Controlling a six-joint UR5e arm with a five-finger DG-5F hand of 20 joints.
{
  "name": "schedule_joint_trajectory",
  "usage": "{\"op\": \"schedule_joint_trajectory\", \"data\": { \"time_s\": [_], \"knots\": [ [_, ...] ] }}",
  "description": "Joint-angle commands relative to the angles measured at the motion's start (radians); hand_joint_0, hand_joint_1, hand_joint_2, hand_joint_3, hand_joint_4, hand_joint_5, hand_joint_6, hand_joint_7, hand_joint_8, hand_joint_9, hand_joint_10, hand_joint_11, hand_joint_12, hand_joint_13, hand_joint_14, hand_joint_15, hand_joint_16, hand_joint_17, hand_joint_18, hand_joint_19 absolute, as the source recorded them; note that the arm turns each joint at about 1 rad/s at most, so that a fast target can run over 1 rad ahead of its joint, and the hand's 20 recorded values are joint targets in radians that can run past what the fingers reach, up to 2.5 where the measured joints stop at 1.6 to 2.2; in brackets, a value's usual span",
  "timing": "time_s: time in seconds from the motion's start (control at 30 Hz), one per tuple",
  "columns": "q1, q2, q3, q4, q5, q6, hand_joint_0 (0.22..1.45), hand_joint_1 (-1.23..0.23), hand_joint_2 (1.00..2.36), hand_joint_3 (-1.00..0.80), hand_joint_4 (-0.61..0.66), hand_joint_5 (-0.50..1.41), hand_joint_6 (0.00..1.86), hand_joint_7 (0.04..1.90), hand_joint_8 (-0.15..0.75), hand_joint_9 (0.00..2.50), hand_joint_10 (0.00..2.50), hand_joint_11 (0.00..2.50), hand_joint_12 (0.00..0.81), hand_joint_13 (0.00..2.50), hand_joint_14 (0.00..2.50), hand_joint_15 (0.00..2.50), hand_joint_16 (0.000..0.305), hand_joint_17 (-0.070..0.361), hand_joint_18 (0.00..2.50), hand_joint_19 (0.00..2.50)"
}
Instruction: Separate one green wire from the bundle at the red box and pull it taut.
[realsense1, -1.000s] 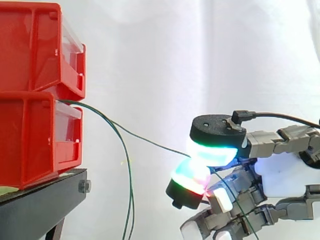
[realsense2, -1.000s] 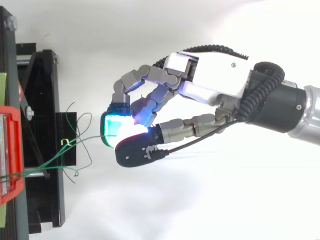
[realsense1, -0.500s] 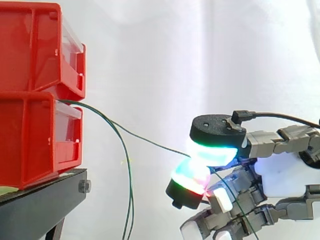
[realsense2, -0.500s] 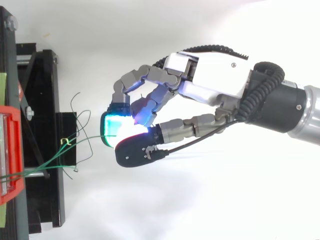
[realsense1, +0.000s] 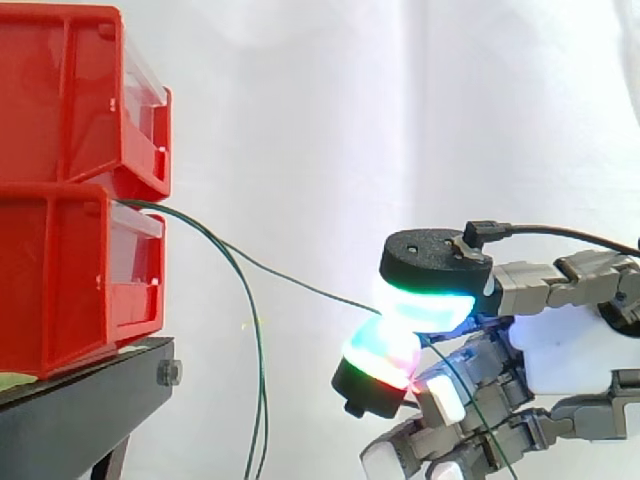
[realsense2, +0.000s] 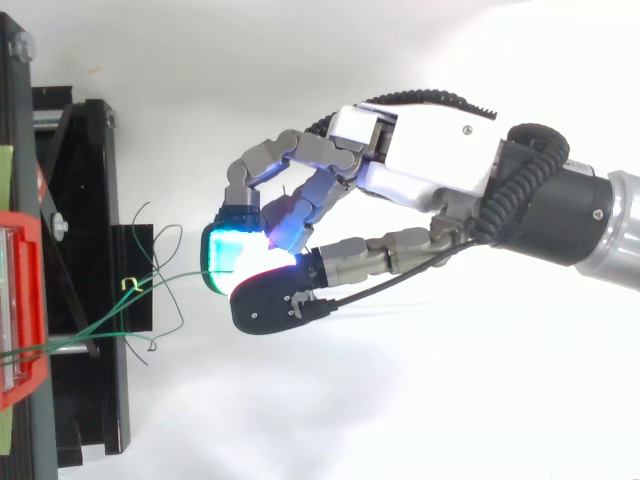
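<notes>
One green wire (realsense1: 300, 284) sits pinched between the glowing pads (realsense1: 425, 305) of your hand (realsense2: 420, 170), thumb and finger curled onto it, with its loose end trailing down past the palm. From that pinch you can follow it up in a nearly straight line to the lower red bin (realsense1: 70, 280). Other green wires (realsense1: 260, 380) leave the same bin and droop beside the black stand (realsense1: 80, 410), before the white curtain (realsense1: 350, 120).

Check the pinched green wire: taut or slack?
Nearly taut: the green wire runs almost straight from the red boxes to the robot hand's pinch; the other wires hang loose.
</notes>
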Motion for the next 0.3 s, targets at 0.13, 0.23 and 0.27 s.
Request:
{"op": "schedule_joint_trajectory", "data": {
  "time_s": [0.13,0.23,0.27],
  "knots": [
    [0.000,0.000,0.000,0.000,-0.001,0.001,0.62,-0.81,1.02,-0.04,0.05,-0.11,0.91,1.15,0.306,1.17,0.02,0.62,0.374,0.76,0.01,0.37,0.057,0.129,0.77,0.52],
    [0.000,0.000,-0.001,0.000,0.000,0.001,0.61,-0.81,1.02,-0.04,0.05,-0.11,0.91,1.15,0.305,1.17,0.02,0.62,0.376,0.76,0.01,0.37,0.057,0.129,0.78,0.51],
    [0.000,0.000,0.000,0.000,0.000,0.001,0.62,-0.81,1.02,-0.04,0.05,-0.11,0.91,1.14,0.305,1.17,0.02,0.62,0.375,0.76,0.01,0.37,0.057,0.129,0.78,0.50]
  ]
}}
